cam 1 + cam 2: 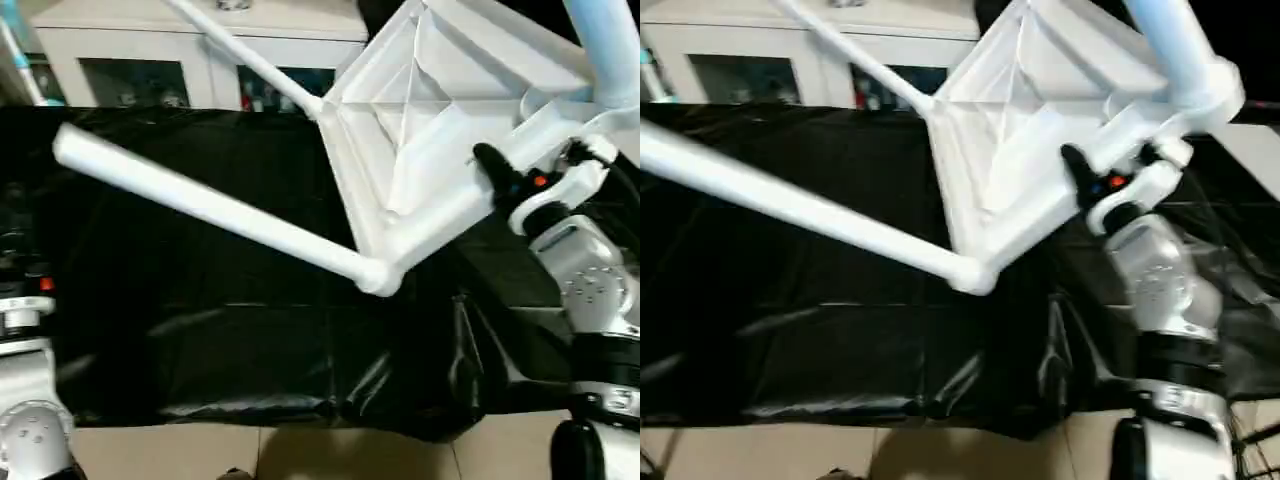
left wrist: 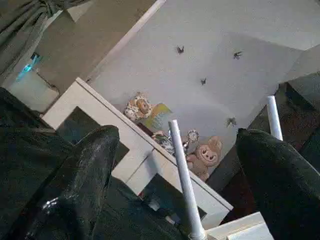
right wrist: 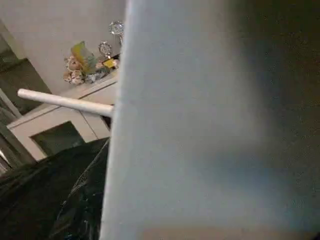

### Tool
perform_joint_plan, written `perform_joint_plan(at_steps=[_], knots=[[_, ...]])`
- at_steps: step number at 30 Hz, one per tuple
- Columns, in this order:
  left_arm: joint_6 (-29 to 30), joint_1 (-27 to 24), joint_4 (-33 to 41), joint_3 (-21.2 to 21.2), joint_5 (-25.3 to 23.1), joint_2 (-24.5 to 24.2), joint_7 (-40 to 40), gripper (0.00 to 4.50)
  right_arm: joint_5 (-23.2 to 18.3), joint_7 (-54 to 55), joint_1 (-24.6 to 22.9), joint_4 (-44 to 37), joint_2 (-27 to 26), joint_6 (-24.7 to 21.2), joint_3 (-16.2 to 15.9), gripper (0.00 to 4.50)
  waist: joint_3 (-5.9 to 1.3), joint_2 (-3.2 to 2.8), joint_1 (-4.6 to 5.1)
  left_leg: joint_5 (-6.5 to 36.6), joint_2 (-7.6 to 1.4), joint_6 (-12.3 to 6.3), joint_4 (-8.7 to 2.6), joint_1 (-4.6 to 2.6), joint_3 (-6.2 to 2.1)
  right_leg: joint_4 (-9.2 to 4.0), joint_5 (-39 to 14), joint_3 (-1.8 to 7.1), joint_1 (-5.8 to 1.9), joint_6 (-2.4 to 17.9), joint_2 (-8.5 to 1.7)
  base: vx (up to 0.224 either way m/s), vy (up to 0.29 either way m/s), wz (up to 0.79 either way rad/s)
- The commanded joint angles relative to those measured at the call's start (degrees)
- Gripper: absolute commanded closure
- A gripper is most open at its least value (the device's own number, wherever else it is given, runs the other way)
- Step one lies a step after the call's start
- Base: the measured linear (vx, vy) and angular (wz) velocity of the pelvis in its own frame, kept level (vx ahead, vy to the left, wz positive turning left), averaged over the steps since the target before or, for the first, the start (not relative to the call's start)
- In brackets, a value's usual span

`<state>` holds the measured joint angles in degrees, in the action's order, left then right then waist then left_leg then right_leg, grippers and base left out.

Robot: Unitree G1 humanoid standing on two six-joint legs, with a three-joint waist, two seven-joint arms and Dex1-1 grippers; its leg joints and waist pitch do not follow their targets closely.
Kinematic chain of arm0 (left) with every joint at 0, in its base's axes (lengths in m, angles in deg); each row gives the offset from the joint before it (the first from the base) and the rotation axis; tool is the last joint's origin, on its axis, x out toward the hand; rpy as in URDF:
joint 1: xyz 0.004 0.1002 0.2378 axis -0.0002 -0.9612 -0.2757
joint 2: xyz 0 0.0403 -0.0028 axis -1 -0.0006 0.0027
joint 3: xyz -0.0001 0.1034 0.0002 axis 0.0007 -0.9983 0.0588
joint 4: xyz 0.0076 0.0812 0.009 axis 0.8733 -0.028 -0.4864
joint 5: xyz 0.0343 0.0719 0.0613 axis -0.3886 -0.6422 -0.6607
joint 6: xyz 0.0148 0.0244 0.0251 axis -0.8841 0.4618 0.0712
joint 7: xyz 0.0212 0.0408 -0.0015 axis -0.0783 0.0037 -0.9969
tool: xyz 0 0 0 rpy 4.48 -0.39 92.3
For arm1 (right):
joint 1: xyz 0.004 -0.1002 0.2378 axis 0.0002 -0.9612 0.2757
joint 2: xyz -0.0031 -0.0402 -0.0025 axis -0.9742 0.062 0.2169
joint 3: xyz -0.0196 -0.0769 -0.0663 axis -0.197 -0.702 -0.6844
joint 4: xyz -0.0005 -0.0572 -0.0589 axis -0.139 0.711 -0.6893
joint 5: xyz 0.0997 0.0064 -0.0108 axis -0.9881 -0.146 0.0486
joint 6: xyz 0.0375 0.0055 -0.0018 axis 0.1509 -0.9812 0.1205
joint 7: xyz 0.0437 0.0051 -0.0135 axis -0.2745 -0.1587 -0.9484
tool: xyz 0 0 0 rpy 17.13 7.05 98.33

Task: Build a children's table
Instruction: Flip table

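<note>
White children's table (image 1: 420, 110) tilted in air above black-draped bench (image 1: 200, 300), ribbed underside facing camera, top edge cut off. Right end effector (image 1: 1080, 170) clamps tabletop rim; its wrist view mostly blocked by blurred white plastic. Three legs (image 1: 200, 205) seen attached. Left end effector (image 2: 175, 170) spread wide, empty, facing a cabinet (image 2: 145, 150) w/ stuffed toys (image 2: 205, 157).

You see black-draped work table (image 1: 200, 330), white cabinet (image 1: 150, 40) behind it, stuffed toys (image 2: 205, 157) on cabinet top.
</note>
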<state>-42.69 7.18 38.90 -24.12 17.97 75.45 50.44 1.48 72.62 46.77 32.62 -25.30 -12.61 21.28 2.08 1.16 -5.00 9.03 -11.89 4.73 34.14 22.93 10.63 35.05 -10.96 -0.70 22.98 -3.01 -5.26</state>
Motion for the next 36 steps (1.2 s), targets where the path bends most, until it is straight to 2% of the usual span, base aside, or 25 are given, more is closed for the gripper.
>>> perform_joint_plan(at_steps=[1, 4, 7, 9, 10, 11, 12, 13, 16, 17, 18, 21, 23, 24, 25, 26, 27, 28, 31, 33, 34, 35, 36], knots=[[-0.69, 0.87, -0.74, 0.71, -0.82, -1.92, 0.56, 0.32, 4.26, -1.92, -0.63, -2.78, 2.62, 0.19, -2.37, 2.44, -3.32, -0.14, 0.05, 13.01, -0.08, 1.45, -3.92, -1.90, 0.25, -3.54, -6.82, 0.37, -1.82, 6.61, -0.35, 0.000, 0.000, 0.00], [-0.66, 1.08, -2.21, -0.03, -3.54, -6.03, 3.38, 0.32, 5.53, -0.92, -0.19, -3.13, 4.10, 0.32, -3.03, 2.44, -3.39, -0.28, -0.02, 12.02, -0.09, 1.32, -3.89, -1.92, 0.19, -3.41, -6.45, 0.36, -1.75, 6.40, -0.33, 0.000, 0.000, 0.00], [0.74, 0.03, -2.86, -3.06, -10.18, -12.75, 6.72, 0.32, 8.08, -1.00, -0.44, -4.63, 5.08, 0.63, -5.68, 2.44, -3.41, -0.38, -0.10, 12.34, -0.18, 1.56, -3.92, -2.12, 0.17, -3.33, -6.81, 0.33, -1.56, 6.43, -0.28, 0.000, 0.000, 0.00], [3.15, -0.68, -3.13, -5.00, -13.27, -17.26, 8.03, 0.32, 9.81, -0.17, -0.33, -5.25, 5.30, 0.80, -6.96, 2.44, -3.35, -0.46, -0.07, 13.85, -0.28, 2.35, -4.15, -2.25, 0.08, -3.34, -8.45, 0.31, -1.40, 6.05, -0.35, 0.000, 0.000, 0.00], [3.52, -0.75, -3.16, -5.23, -13.55, -17.78, 8.14, 0.32, 10.02, -0.06, -0.30, -5.30, 5.33, 0.83, -7.10, 2.44, -3.35, -0.43, 0.00, 14.26, -0.29, 2.59, -4.19, -2.26, 0.07, -3.34, -8.79, 0.32, -1.35, 6.12, -0.35, 0.000, 0.000, 0.00], [5.79, -0.72, -3.18, -7.05, -15.58, -21.43, 8.49, 0.32, 11.05, 0.95, 0.12, -5.34, 5.45, 1.13, -7.93, 2.45, -3.32, -0.25, 0.07, 16.20, -0.30, 3.32, -4.29, -2.42, 0.05, -3.29, -10.50, 0.30, -1.12, 6.16, -0.36, 0.000, 0.000, 0.00], [6.30, -0.63, -2.66, -7.66, -15.91, -22.19, 8.87, 0.32, 11.32, 1.31, 0.33, -5.22, 5.37, 1.32, -8.07, 2.45, -3.25, -0.23, 0.07, 16.92, -0.27, 3.45, -4.32, -2.44, 0.04, -3.35, -11.35, 0.35, -0.99, 6.13, -0.33, 0.000, 0.000, 0.00], [8.31, -0.39, 0.47, -11.19, -18.01, -25.15, 10.51, 0.32, 12.35, 3.42, 1.24, -4.89, 4.51, 1.96, -8.41, 2.46, -3.20, -0.33, 0.11, 18.03, -0.32, 3.97, -4.45, -2.51, -0.02, -3.40, -12.26, 0.39, -0.85, 6.33, -0.41, 0.000, 0.000, 0.00], [9.88, 0.01, 2.32, -13.27, -19.28, -25.86, 10.14, 0.32, 12.92, 4.50, 1.49, -4.98, 3.90, 2.19, -8.74, 2.49, -3.12, -0.29, 0.09, 20.03, -0.40, 4.71, -4.58, -2.62, -0.09, -3.42, -13.29, 0.41, -0.65, 6.86, -0.45, 0.000, 0.000, 0.00], [9.93, 0.50, 4.37, -15.92, -21.24, -25.43, 10.01, 0.32, 13.32, 5.16, 1.39, -5.53, 3.18, 1.83, -9.44, 2.50, -3.15, -0.09, 0.00, 20.07, -0.45, 4.76, -4.54, -2.71, -0.02, -3.44, -12.89, 0.47, -0.58, 7.01, -0.49, 0.000, 0.000, 0.00], [9.72, 0.72, 5.33, -17.32, -22.32, -25.17, 10.13, 0.32, 13.62, 5.51, 1.31, -5.81, 2.87, 1.64, -9.77, 2.51, -3.14, -0.26, -0.08, 20.43, -0.45, 4.82, -4.55, -2.78, -0.02, -3.48, -13.00, 0.51, -0.52, 6.99, -0.51, 0.000, 0.000, 0.00], [10.97, 0.80, 8.00, -21.29, -23.48, -25.20, 11.39, 0.32, 14.61, 6.70, 1.06, -6.51, 2.19, 1.00, -10.21, 2.54, -3.29, -0.07, -0.08, 19.63, -0.31, 5.14, -4.58, -2.41, -0.11, -3.33, -12.44, 0.51, -0.80, 6.41, -0.56, 0.000, 0.000, 0.00], [11.87, 1.57, 11.04, -26.30, -26.18, -24.50, 10.38, 0.32, 16.72, 8.86, 0.94, -7.22, 1.77, 1.01, -11.13, 2.55, -3.31, -0.04, -0.10, 19.66, -0.28, 5.26, -4.52, -2.43, -0.10, -3.34, -12.48, 0.51, -0.71, 6.16, -0.53, 0.000, 0.000, 0.00], [11.87, 1.57, 11.04, -26.30, -26.18, -24.50, 10.38, 0.32, 16.72, 8.86, 0.94, -7.22, 1.77, 1.01, -11.13, 2.55, -3.29, 0.07, -0.09, 19.48, -0.30, 5.23, -4.51, -2.37, -0.10, -3.36, -12.37, 0.54, -0.75, 6.04, -0.52, 0.000, 0.000, 0.00], [13.26, 2.13, 12.60, -28.92, -27.51, -24.73, 10.22, 0.32, 18.07, 10.20, 0.96, -7.57, 1.58, 1.22, -11.62, 2.55, -3.28, 0.12, -0.09, 19.45, -0.21, 5.24, -4.47, -2.25, -0.09, -3.37, -12.77, 0.56, -0.77, 5.87, -0.51, 0.000, 0.000, 0.00], [14.49, 2.50, 14.18, -31.24, -27.98, -25.11, 11.38, 0.32, 19.07, 11.16, 0.97, -7.92, 1.31, 1.40, -12.06, 2.55, -3.33, -0.05, -0.06, 19.24, -0.26, 5.41, -4.50, -2.22, -0.16, -3.28, -12.63, 0.56, -0.82, 5.73, -0.50, 0.000, 0.000, 0.00], [15.73, 2.85, 15.54, -32.88, -26.82, -24.86, 12.83, 0.32, 19.67, 11.72, 0.91, -8.45, 0.78, 1.61, -12.62, 2.55, -3.32, 0.08, -0.11, 19.11, -0.20, 5.54, -4.39, -2.40, -0.08, -3.30, -13.00, 0.55, -0.60, 5.55, -0.49, 0.000, 0.000, 0.00], [16.21, 3.60, 16.73, -35.19, -26.70, -23.89, 14.05, 0.32, 20.14, 11.74, 0.58, -9.22, -0.33, 1.62, -13.83, 2.55, -3.29, 0.10, -0.13, 19.19, -0.15, 5.54, -4.44, -2.22, -0.14, -3.33, -13.60, 0.57, -0.69, 5.59, -0.54, 0.000, 0.000, 0.00], [15.65, 4.89, 16.95, -39.77, -30.51, -23.71, 15.19, 0.32, 21.29, 10.90, -0.16, -9.73, -1.63, 2.25, -16.37, 2.55, -3.29, 0.24, 0.20, 19.08, -0.06, 5.71, -4.46, -1.94, -0.18, -3.43, -14.05, 0.57, -0.73, 4.96, -0.46, 0.000, 0.000, 0.00], [15.74, 5.21, 17.04, -41.05, -31.47, -23.96, 15.71, 0.32, 21.89, 10.48, -0.30, -9.67, -1.75, 2.80, -17.23, 2.55, -3.34, 0.23, 0.55, 18.85, -0.01, 5.81, -4.45, -1.67, -0.31, -3.31, -13.96, 0.58, -0.99, 4.56, -0.53, 0.000, 0.000, 0.00], [16.01, 5.62, 16.86, -41.91, -32.03, -24.06, 16.06, 0.32, 22.19, 10.10, -0.34, -9.49, -1.90, 3.34, -17.80, 2.55, -3.34, 0.25, 0.62, 18.80, -0.01, 5.82, -4.49, -1.63, -0.33, -3.31, -13.97, 0.53, -1.02, 4.46, -0.50, 0.000, 0.000, 0.00], [15.54, 6.79, 16.24, -43.50, -34.58, -24.06, 15.76, 0.32, 22.43, 9.44, -0.41, -8.95, -2.26, 4.33, -18.50, 2.55, -3.34, 0.26, 0.77, 19.09, -0.04, 5.73, -4.38, -1.81, -0.29, -3.39, -13.64, 0.58, -0.80, 4.44, -0.36, 0.000, 0.000, 0.00], [15.54, 6.79, 16.24, -43.50, -34.58, -24.06, 15.76, 0.32, 22.43, 9.44, -0.41, -8.95, -2.26, 4.33, -18.50, 2.55, -3.34, 0.26, 0.77, 19.09, -0.04, 5.73, -4.38, -1.81, -0.29, -3.39, -13.64, 0.58, -0.80, 4.44, -0.36, 0.000, 0.000, 0.00]])
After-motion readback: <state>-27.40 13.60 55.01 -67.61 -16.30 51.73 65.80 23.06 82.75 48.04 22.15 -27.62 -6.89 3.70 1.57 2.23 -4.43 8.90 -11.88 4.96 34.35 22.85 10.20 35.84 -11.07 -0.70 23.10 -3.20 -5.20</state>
